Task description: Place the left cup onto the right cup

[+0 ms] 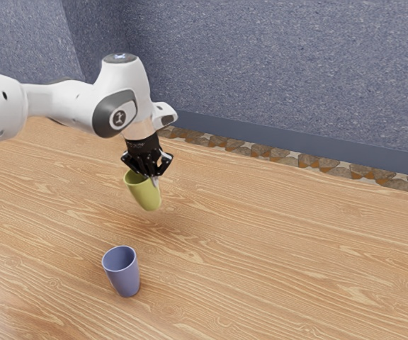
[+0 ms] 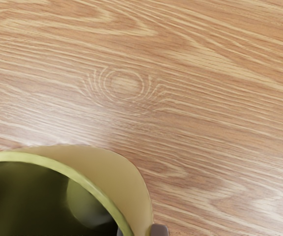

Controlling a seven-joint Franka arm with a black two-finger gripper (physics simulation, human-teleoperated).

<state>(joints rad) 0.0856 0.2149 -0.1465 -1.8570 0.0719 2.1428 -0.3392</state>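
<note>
Jaws are pinched on the green cup (image 1: 144, 191) at its rim, so it hangs tilted, clear of the worktop (image 1: 296, 234) for carrying. The blue cup (image 1: 122, 270) stands mouth-up around 6-7 o'clock from it, looks ready for stacking.

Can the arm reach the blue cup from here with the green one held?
Probably yes: the hand holds the green cup aloft, and nothing stands between it and the upright blue cup.

Side view overlooks table (image 1: 275, 234); close downward wrist view shares green cup (image 1: 144, 193)
</note>
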